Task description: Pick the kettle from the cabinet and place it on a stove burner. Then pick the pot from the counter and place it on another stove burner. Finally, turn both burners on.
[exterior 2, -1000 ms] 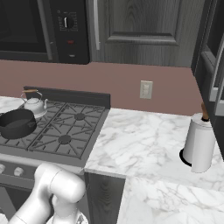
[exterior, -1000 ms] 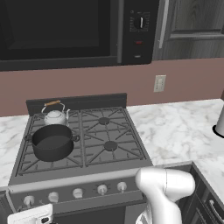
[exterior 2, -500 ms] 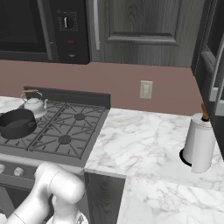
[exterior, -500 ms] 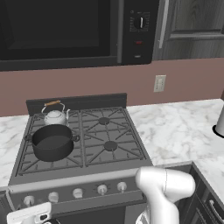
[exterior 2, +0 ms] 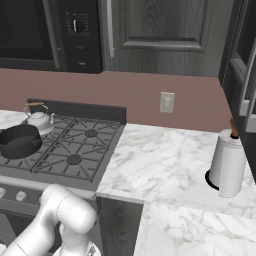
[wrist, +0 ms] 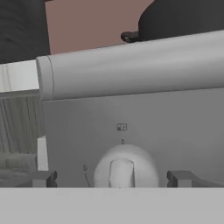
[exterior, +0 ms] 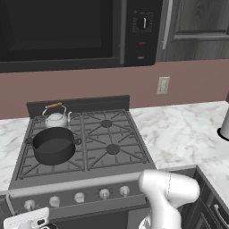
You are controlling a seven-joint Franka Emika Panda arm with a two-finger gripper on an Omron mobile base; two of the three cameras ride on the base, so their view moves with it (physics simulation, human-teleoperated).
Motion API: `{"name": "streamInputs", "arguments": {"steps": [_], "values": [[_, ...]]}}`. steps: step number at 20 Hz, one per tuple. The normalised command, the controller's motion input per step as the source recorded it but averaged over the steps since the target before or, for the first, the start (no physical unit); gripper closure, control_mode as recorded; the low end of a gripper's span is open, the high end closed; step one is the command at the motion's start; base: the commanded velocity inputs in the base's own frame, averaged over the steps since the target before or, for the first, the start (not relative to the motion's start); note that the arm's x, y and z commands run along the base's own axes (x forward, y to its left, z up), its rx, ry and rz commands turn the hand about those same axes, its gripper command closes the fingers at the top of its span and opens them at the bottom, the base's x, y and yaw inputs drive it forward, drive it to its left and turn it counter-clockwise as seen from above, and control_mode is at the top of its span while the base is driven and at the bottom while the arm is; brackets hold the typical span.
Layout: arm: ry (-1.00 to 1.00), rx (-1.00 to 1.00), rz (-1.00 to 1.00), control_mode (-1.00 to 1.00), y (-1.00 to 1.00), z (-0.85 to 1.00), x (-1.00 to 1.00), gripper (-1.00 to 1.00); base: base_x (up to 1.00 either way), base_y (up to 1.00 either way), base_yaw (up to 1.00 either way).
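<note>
Seen on the far left burner: the small silvery-white kettle with its wood-topped arched handle [exterior: 56,118], and just in front of it, on the near left burner, the short wide dark pot with two loop handles [exterior: 54,145]; both sat squarely on the black cast-iron grates [exterior: 107,139], so judged as already placed, with only the lighting of the burners left. Held low before the front panel of the range: the gripper [wrist: 113,178], fingers spread wide and holding nothing, one round silver knob [wrist: 125,167] centred between the fingertips, probably lined up so for a turn. Little open room there: the rounded front edge of the stove hung right above the knob, and the neighbouring knobs [exterior: 104,193] stood near along the panel. To the right, bare white marble counter [exterior 2: 165,155], with a white paper towel roll [exterior 2: 227,163] far off near its right end.
</note>
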Motion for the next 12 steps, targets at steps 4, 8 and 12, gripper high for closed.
{"name": "streamInputs", "arguments": {"steps": [4,8,12], "values": [[0.0,0.01,0.0,-1.0,0.0,-0.03,0.0,-1.0,0.0,0.0,0.0],[0.0,0.0,0.0,-1.0,-0.01,0.0,0.0,-1.0,0.0,0.0,0.0],[0.0,0.0,0.0,-1.0,-0.05,0.0,0.0,-1.0,0.0,0.0,0.0]]}}
